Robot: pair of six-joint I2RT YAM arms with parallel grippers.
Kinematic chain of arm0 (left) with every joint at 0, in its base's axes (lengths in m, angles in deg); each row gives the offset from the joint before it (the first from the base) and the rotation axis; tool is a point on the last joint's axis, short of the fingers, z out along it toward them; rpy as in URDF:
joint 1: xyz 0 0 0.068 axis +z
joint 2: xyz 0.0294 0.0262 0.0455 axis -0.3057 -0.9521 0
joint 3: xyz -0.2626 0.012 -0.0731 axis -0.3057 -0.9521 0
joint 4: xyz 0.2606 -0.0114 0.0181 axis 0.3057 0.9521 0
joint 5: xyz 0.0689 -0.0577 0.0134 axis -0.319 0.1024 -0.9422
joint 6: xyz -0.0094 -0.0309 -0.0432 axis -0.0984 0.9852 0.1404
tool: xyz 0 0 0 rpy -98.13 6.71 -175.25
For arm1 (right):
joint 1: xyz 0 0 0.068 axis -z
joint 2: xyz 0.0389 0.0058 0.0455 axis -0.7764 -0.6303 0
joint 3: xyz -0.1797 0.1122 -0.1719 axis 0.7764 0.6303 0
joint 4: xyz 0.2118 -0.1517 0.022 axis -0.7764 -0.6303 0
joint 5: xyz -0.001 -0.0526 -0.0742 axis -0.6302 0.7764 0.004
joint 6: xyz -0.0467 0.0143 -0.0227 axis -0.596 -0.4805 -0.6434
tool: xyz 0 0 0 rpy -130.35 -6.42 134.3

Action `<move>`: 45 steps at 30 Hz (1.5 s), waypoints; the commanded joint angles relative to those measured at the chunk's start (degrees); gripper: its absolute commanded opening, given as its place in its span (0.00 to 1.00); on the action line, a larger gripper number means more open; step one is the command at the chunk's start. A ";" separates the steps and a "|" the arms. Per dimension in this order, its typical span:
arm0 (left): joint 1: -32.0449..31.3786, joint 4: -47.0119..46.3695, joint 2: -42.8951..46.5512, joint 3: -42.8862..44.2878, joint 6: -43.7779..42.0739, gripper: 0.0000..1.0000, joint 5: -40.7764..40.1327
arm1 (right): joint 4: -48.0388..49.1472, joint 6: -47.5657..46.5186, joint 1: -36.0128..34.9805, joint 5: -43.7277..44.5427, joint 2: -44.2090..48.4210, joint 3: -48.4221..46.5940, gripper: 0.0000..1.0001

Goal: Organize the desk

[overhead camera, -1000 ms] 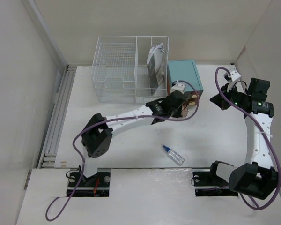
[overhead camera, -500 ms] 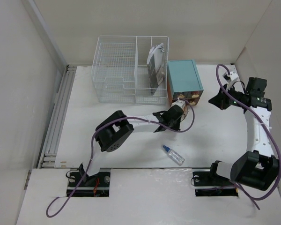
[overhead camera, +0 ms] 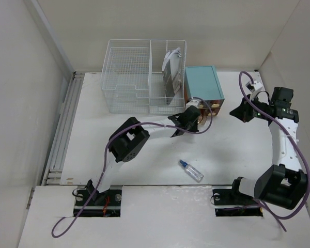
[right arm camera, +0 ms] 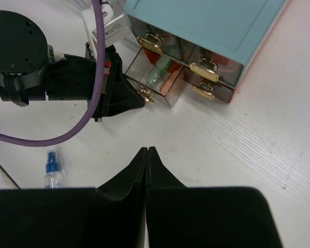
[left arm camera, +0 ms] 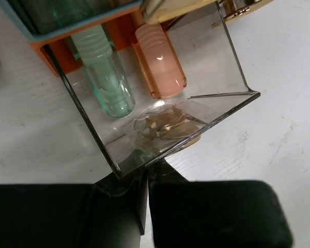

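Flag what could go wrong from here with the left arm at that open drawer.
1. The left gripper, shut, sits at the clear drawer front near one end; a push there could skew and jam it.
2. Nothing braces the teal drawer box; the right gripper hangs apart from it, so the box may slide.
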 commanded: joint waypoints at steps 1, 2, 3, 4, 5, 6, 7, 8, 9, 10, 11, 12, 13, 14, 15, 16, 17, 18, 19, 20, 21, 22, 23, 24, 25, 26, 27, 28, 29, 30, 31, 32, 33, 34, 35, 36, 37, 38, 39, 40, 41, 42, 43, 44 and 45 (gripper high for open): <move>3.48 -4.36 -0.71 3.03 4.79 0.00 -3.59 | 4.03 0.61 0.40 -2.09 0.65 1.17 0.00; 3.48 -6.37 -0.71 2.25 6.45 0.00 -3.59 | 4.04 0.62 0.40 -2.09 1.17 1.18 0.00; 3.48 -7.17 -0.71 1.72 7.77 0.00 -3.59 | 4.56 1.23 0.40 -2.09 1.17 1.18 0.00; 3.48 -8.40 -0.71 0.50 8.92 0.00 -3.59 | 4.57 1.24 0.40 -2.09 1.17 1.18 0.00; 3.48 -9.71 -0.71 -0.39 9.97 0.00 -3.59 | 4.57 1.24 0.40 -2.09 1.17 1.18 0.00; 3.48 -12.95 -0.71 -1.44 11.73 0.00 -2.72 | 4.57 1.24 0.40 -2.09 1.70 1.18 0.00; 3.48 -14.37 -0.10 -3.28 12.44 0.00 -2.71 | 4.57 1.24 0.40 -2.09 1.70 1.18 0.00; 2.96 -15.69 -0.09 -4.16 12.97 0.00 -2.71 | 4.57 1.24 0.40 -2.09 1.70 1.18 0.00; 2.43 -17.71 0.43 -4.87 12.97 0.00 -3.40 | 4.57 1.24 0.40 -2.09 1.70 1.18 0.00; 2.43 -18.60 1.05 -5.49 12.97 0.00 -4.98 | 4.57 1.24 0.92 -2.09 1.70 1.18 0.00; 1.56 -19.47 1.05 -6.71 12.97 0.00 -6.38 | 4.57 1.24 0.93 -2.09 1.70 1.18 0.00; 1.55 -20.09 1.66 -7.24 12.97 0.00 -7.88 | 4.57 1.24 0.93 -2.09 1.70 1.70 0.00; 0.68 -21.23 1.67 -7.25 12.97 0.00 -9.37 | 4.57 1.24 0.93 -2.09 1.70 1.71 0.00; 0.15 -21.24 2.19 -7.86 12.97 0.00 -12.35 | 4.57 1.24 0.93 -2.09 1.70 1.71 0.00; 0.14 -21.24 2.20 -7.86 12.97 0.00 -13.68 | 4.57 1.24 0.93 -2.62 1.70 1.71 0.00; 0.14 -21.76 2.20 -7.86 12.45 0.00 -14.91 | 4.57 1.24 0.93 -2.62 1.70 1.71 0.00; -0.38 -21.77 2.20 -7.86 12.45 0.00 -17.19 | 4.57 1.24 0.93 -2.62 1.70 1.71 0.00; -0.39 -21.77 1.50 -7.86 11.75 0.00 -17.91 | 4.57 1.24 0.93 -2.62 1.70 1.71 0.00; -0.39 -21.77 1.49 -7.34 11.74 0.00 -18.70 | 4.57 1.24 0.93 -2.62 1.70 1.71 0.00; -0.39 -22.55 1.49 -7.34 11.74 0.00 -19.66 | 4.57 1.24 0.93 -2.62 1.70 1.71 0.00; -0.91 -22.56 0.97 -7.34 10.87 0.00 -21.50 | 4.57 1.24 0.93 -2.62 1.70 1.71 0.00; -0.91 -23.08 0.96 -7.34 10.86 0.00 -22.21 | 4.57 1.24 0.93 -2.62 1.70 1.71 0.00; -0.91 -23.09 0.44 -6.73 10.26 0.00 -22.83 | 4.57 1.24 0.93 -2.62 1.70 1.71 0.00; -0.91 -23.09 0.44 -6.11 10.25 0.00 -23.53 | 4.57 1.24 0.93 -2.62 1.70 1.71 0.00; -0.91 -23.78 0.44 -6.11 10.25 0.00 -24.32 | 4.57 1.24 0.93 -2.62 1.70 1.71 0.00; -0.91 -24.31 -0.26 -6.11 9.64 0.00 -24.85 | 4.57 1.24 0.93 -2.62 1.70 1.71 0.00; -0.91 -24.32 -0.96 -5.32 9.63 0.00 -24.86 | 4.57 1.24 0.93 -2.62 1.70 1.71 0.00; -0.91 -24.32 -0.97 -4.79 9.63 0.00 -25.38 | 4.57 1.24 0.93 -2.62 1.70 1.71 0.00; -0.91 -24.32 -1.75 -4.09 10.16 0.00 -25.99 | 4.57 1.24 0.93 -2.62 1.70 1.71 0.00; -0.91 -24.32 -2.46 -3.13 10.16 0.00 -26.69 | 4.57 1.24 0.93 -2.62 1.70 1.71 0.00; -0.91 -24.32 -2.46 -3.12 10.68 0.00 -27.31 | 5.18 1.24 0.93 -2.62 1.70 2.40 0.00; -0.91 -24.32 -3.07 -2.34 10.69 0.00 -27.32 | 6.23 1.24 0.93 -2.62 2.31 2.41 0.00; -0.91 -24.32 -3.86 -1.81 10.69 0.00 -27.32 | 6.85 1.24 0.93 -2.62 2.32 3.28 0.00; -0.91 -23.80 -3.87 -1.10 10.69 0.00 -28.27 | 7.46 1.24 0.93 -2.62 2.93 3.81 0.00; -0.91 -23.79 -4.65 -0.40 10.69 0.00 -28.28 | 7.99 1.24 0.93 -2.62 3.45 4.60 0.00; -0.91 -23.79 -4.66 0.13 10.69 0.00 -28.28 | 8.52 1.24 0.93 -2.62 3.46 4.61 0.00; -0.91 -23.79 -4.66 0.66 10.69 0.00 -28.28 | 8.52 1.93 0.93 -2.62 3.46 5.22 0.00; -0.91 -23.79 -4.66 0.66 10.69 0.00 -28.28 | 8.52 1.94 0.93 -3.14 3.46 5.22 0.01; -1.52 -23.79 -4.66 -0.38 10.69 0.00 -28.28 | 8.52 2.81 0.93 -3.15 3.46 5.22 0.06; -1.53 -23.79 -3.44 -1.18 10.69 0.00 -28.28 | 8.52 2.82 0.93 -3.15 3.46 5.22 0.14; -2.14 -23.79 -2.65 -2.14 10.17 0.00 -27.76 | 7.57 3.69 0.93 -3.76 2.59 5.22 0.29; -2.14 -23.79 -1.77 -3.11 10.16 0.00 -27.76 | 6.77 4.48 1.45 -3.76 1.10 5.22 0.37; -3.01 -24.31 -0.72 -5.29 8.94 0.01 -27.76 | 6.07 5.36 1.46 -5.16 0.30 5.22 0.43; -4.07 -25.36 1.64 -6.71 8.41 0.04 -27.76 | 5.54 6.24 1.46 -5.78 -0.75 5.22 0.48; -4.60 -26.24 3.06 -8.29 7.71 0.08 -27.76 | 4.93 6.85 1.46 -6.48 -2.94 5.22 0.51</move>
